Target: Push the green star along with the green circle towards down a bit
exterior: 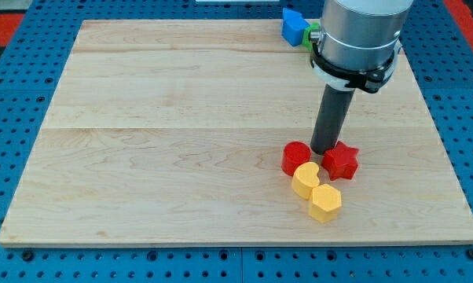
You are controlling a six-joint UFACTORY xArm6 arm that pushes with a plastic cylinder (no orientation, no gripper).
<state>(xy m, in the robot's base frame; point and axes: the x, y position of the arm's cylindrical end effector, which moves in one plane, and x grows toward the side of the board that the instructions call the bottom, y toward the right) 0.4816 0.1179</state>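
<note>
My tip (pixel 324 151) rests on the board between a red round block (pixel 295 157) on its left and a red star (pixel 341 160) on its right, close to both. A small patch of green (pixel 313 34) shows at the view's top, right of a blue block (pixel 293 25) and mostly hidden behind my arm; its shape cannot be made out. No other green block shows; the green star and green circle cannot be told apart.
Two yellow blocks lie just below the red ones: a rounded one (pixel 305 179) and a hexagonal one (pixel 325 202). The wooden board (pixel 181 126) sits on a blue perforated table. My arm's grey body covers the board's top right.
</note>
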